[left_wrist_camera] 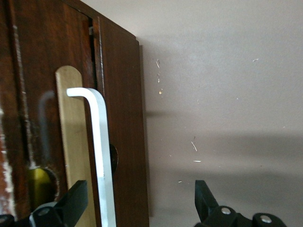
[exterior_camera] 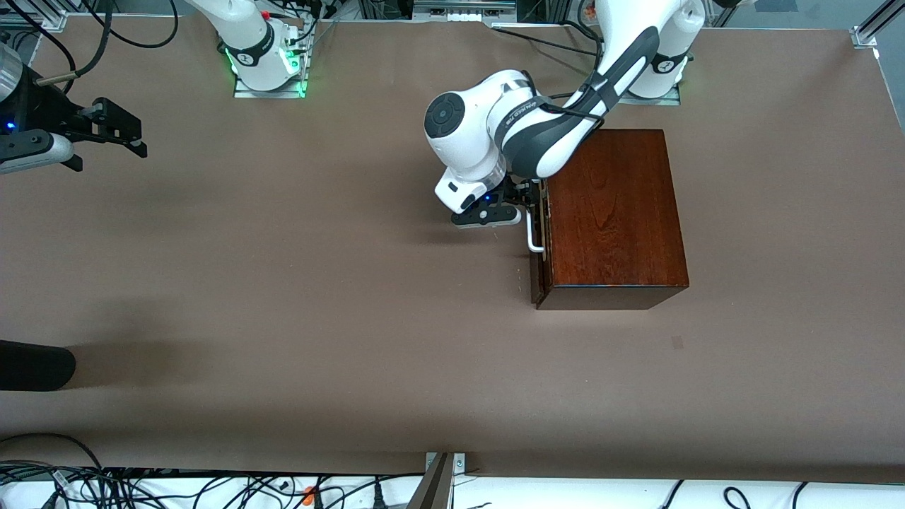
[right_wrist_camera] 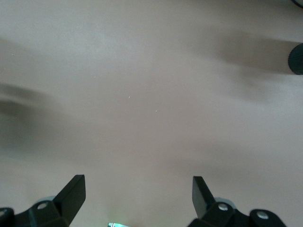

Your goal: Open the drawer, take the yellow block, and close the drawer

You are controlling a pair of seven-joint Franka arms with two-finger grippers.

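The drawer point(exterior_camera: 537, 244), a dark reddish-brown wooden front panel with a white U-shaped bar handle point(exterior_camera: 534, 232), sits in the dark mahogany wooden box point(exterior_camera: 611, 212) on the face turned toward the right arm's end of the bench. In the front view the panel stands slightly proud of the box at the corner nearest the front camera, with a thin gap along its edge. The box rests on the brown bench point(exterior_camera: 283, 283) toward the left arm's end, near the left arm's base. Part of something yellow, likely the block, is visible through the round hole in the drawer front.

The left pincer point(exterior_camera: 527, 201) is positioned at the drawer front, level with the handle. In the left wrist view the left pincer point(left_wrist_camera: 137, 203) stands wide, with one black fingertip point(left_wrist_camera: 73, 201) against the panel side of the white bar point(left_wrist_camera: 102, 156) and the other fingertip point(left_wrist_camera: 203, 198) well clear of it over bare bench. The bar lies between the fingertips; no contact is seen.

The right pincer point(exterior_camera: 106, 131) waits above the bench at the right arm's end. In the right wrist view the right pincer point(right_wrist_camera: 137, 196) stands wide with nothing between its fingertips, over bare bench surface.
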